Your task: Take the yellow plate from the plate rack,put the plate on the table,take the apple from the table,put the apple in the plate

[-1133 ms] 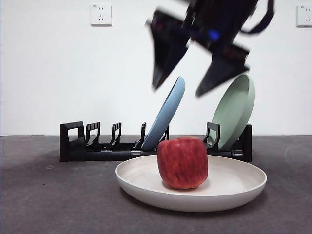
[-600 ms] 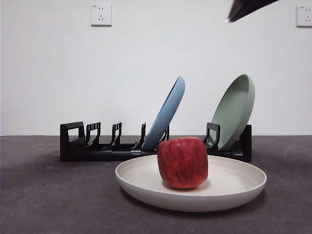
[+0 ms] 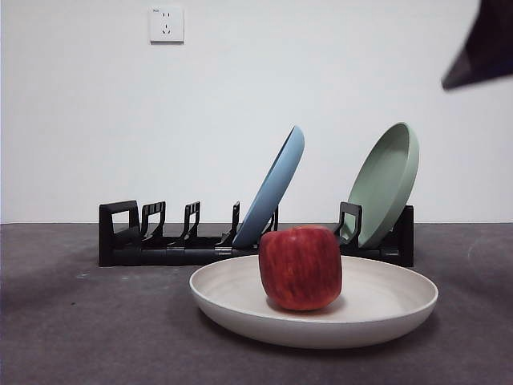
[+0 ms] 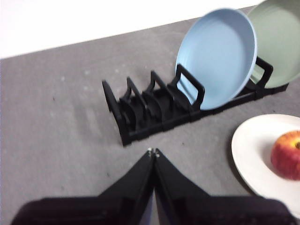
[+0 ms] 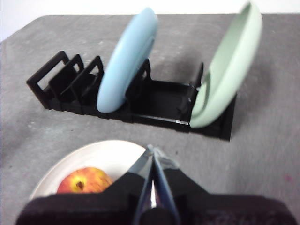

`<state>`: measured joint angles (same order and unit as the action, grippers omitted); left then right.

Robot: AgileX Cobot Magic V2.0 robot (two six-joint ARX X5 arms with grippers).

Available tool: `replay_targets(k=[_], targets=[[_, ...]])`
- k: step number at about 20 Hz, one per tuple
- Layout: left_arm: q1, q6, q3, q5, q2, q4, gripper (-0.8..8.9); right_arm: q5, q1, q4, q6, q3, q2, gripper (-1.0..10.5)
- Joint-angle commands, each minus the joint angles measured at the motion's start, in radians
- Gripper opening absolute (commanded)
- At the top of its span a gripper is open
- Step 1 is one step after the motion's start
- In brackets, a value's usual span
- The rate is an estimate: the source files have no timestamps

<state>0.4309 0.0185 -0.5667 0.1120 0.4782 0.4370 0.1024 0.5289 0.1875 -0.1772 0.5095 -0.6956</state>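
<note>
On the table, front centre: the yellow plate [image 3: 313, 309] lies flat on the dark grey table [image 3: 88, 337], with the apple [image 3: 300, 267] sitting upright inside it, slightly toward 9 o'clock of the plate's middle.
Key relation: neither gripper holds anything; the apple is in the plate and both arms are clear of it. In the right wrist view the apple [image 5: 84, 181] lies just beside and below the right gripper [image 5: 153, 151]; in the left wrist view the apple [image 4: 287, 154] sits well apart from the left gripper [image 4: 153, 152].
Nearer arm: the right one, by my reading.
Right gripper jaws: pressed together, nothing between them.
Left gripper jaws: pressed together, empty.
Front view arm: only a dark tip [image 3: 483, 46] shows at about 2 o'clock, high above the table; which arm it belongs to is not certain.
Plate rack: the plate rack [image 3: 172, 241] stands behind the plate at 12 o'clock, long axis running 9 to 3 o'clock.
Rack contents: a light blue plate [image 3: 275, 188] leans in a middle slot; a sage green plate [image 3: 387, 180] leans at the 3 o'clock end; the slots toward 9 o'clock hold nothing.
Plate contents: the apple only.
Task judgement: all four steps look done; nothing seems left but for the arms to rest.
Risk: slight; the blocky apple sits steady on the shallow plate.
</note>
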Motion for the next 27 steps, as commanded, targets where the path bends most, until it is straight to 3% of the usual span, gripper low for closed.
replay_targets(k=[1,3,6,15,17,21,24,27], targets=[[0.000,0.088,0.084,-0.002,-0.132,-0.009,-0.09,0.066,0.030,-0.043,-0.064,-0.105,0.068,-0.1],[-0.001,0.106,0.110,-0.001,-0.210,0.011,-0.09,0.089,0.042,-0.034,-0.081,-0.122,0.088,0.0],[-0.001,0.116,0.109,-0.002,-0.216,0.020,-0.01,0.087,0.041,-0.037,-0.190,-0.121,0.087,0.0],[-0.001,0.116,0.109,-0.010,-0.206,0.040,-0.01,0.087,0.042,-0.022,-0.188,-0.121,0.087,0.0],[-0.008,0.020,0.109,-0.005,-0.217,0.040,-0.01,0.087,0.042,-0.022,-0.188,-0.121,0.087,0.0],[-0.181,-0.100,0.152,-0.093,-0.241,-0.011,-0.01,0.089,0.041,-0.022,-0.188,-0.121,0.087,0.0],[-0.334,-0.100,0.286,-0.111,-0.282,-0.181,-0.01,0.087,0.041,-0.022,-0.188,-0.121,0.087,0.0],[-0.408,-0.100,0.417,-0.140,-0.360,-0.271,-0.01,0.087,0.041,-0.022,-0.188,-0.121,0.087,0.0]])
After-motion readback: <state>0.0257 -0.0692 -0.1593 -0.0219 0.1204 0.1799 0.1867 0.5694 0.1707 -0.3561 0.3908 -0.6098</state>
